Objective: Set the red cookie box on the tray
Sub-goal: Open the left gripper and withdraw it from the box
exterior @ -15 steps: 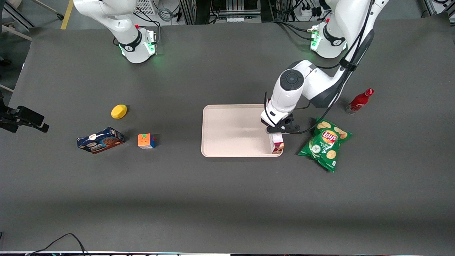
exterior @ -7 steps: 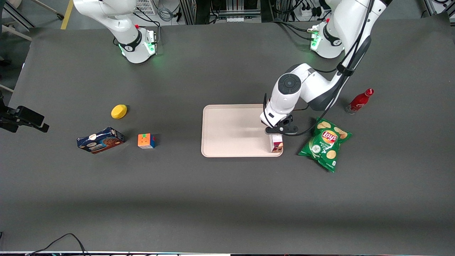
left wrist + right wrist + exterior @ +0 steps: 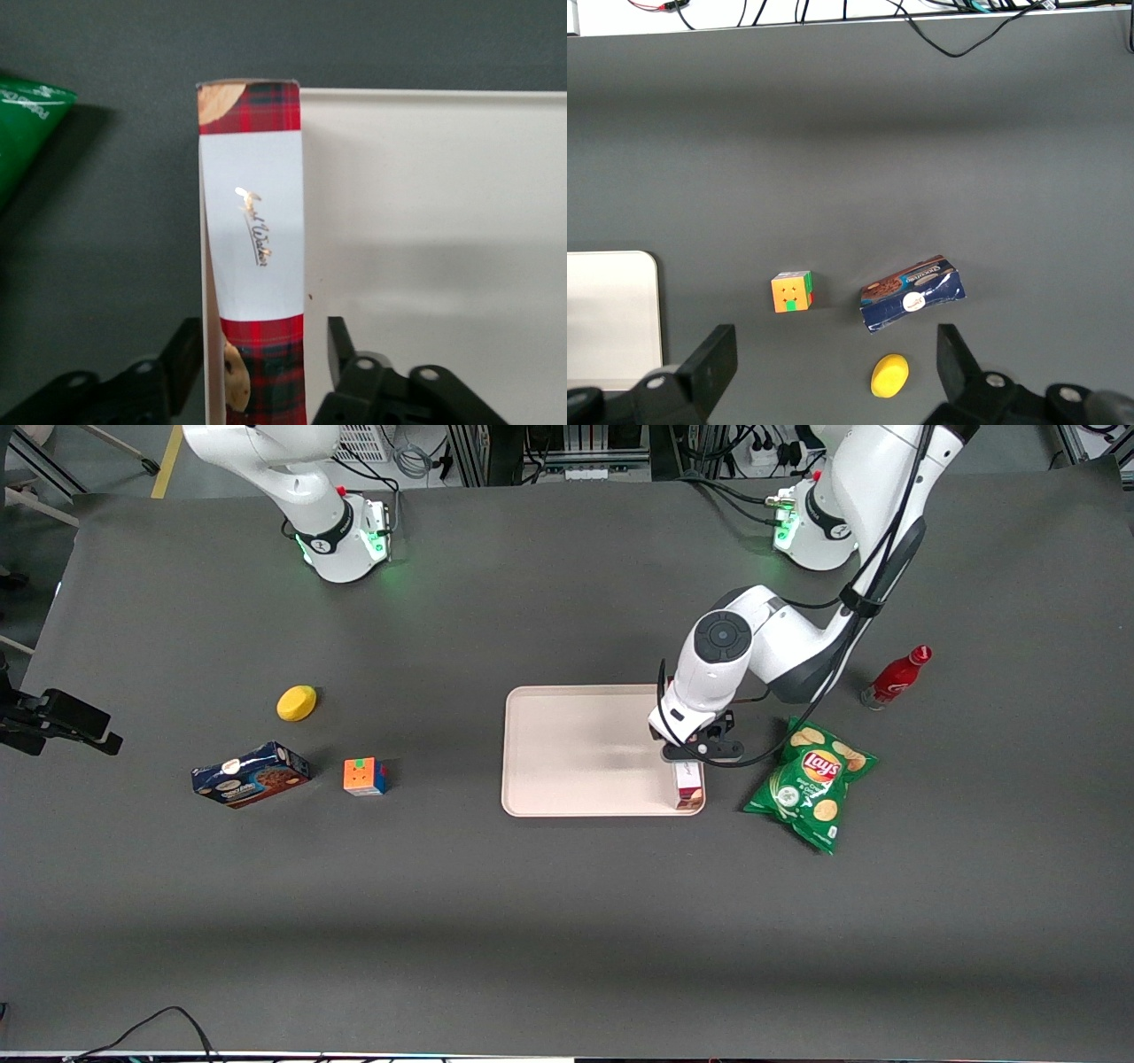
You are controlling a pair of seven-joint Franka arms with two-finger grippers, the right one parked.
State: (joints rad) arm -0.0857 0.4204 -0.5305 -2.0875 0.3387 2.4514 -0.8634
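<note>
The red cookie box is a long plaid carton with a white label patch. It lies along the edge of the pale beige tray at the working arm's end, its end at the tray corner nearer the front camera. In the left wrist view the tray floor runs along one long side of the box and dark table along the other. My gripper hangs just above the box and is open. Its black fingers straddle the carton, and a gap shows at one side.
A green chips bag lies on the table close beside the tray, toward the working arm's end, with a red bottle farther from the camera. Toward the parked arm's end sit a colour cube, a dark-blue cookie box and a yellow object.
The wrist has come down slightly. The box's visible end has settled and looks narrower at the tray corner. Nothing else has moved.
</note>
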